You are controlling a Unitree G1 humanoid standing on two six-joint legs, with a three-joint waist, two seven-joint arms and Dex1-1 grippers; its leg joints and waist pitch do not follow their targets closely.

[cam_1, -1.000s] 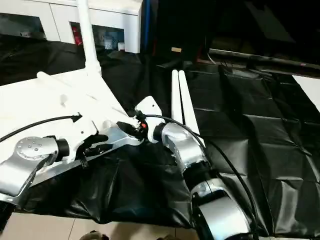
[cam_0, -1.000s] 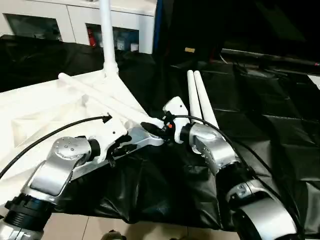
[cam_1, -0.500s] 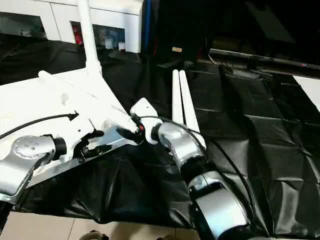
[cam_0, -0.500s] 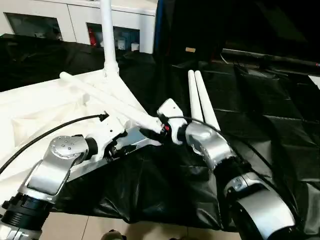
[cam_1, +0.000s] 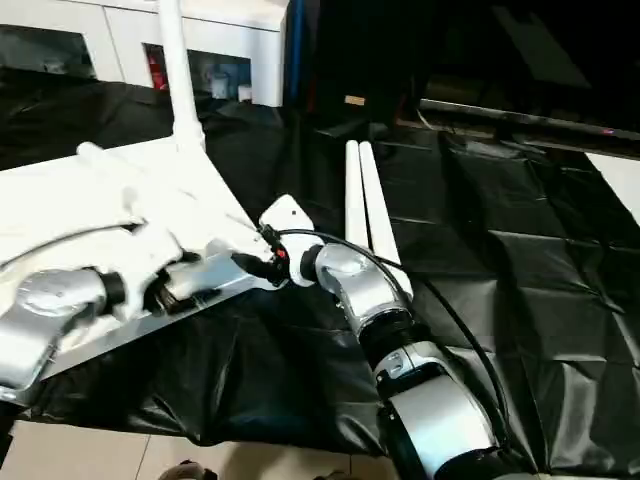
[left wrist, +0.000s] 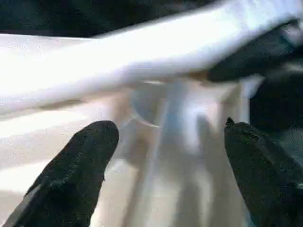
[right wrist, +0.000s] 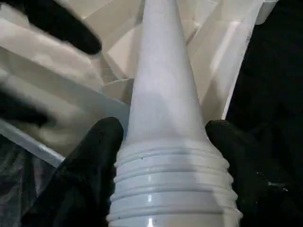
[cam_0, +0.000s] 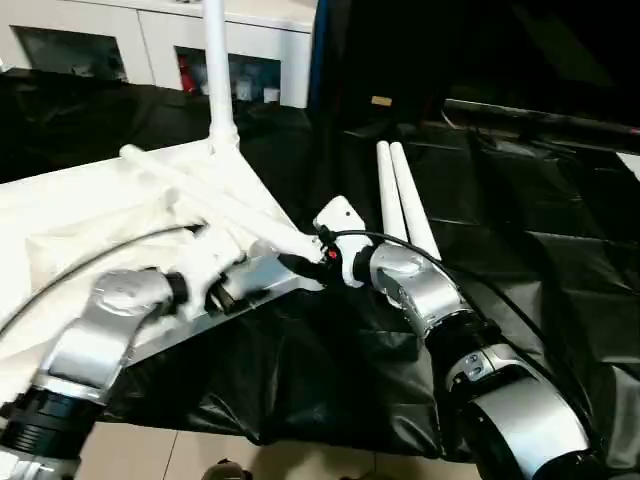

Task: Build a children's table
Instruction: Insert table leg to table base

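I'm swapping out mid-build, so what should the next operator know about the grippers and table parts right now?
Right gripper: shut on a leg at its threaded end, the leg lying across the upturned table top.
Left gripper: open, holding nothing, by the near corner socket.
Done: one leg stands upright in the far corner.
Left: seat the held leg, then the two spare legs on the black sheet.

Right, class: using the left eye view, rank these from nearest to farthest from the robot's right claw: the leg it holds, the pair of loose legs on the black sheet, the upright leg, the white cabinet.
1. The held leg, gripped in the right claw.
2. The pair of loose legs, lying just beyond on the black sheet.
3. The upright leg, standing at the tabletop's far corner.
4. The white cabinet, along the back wall.
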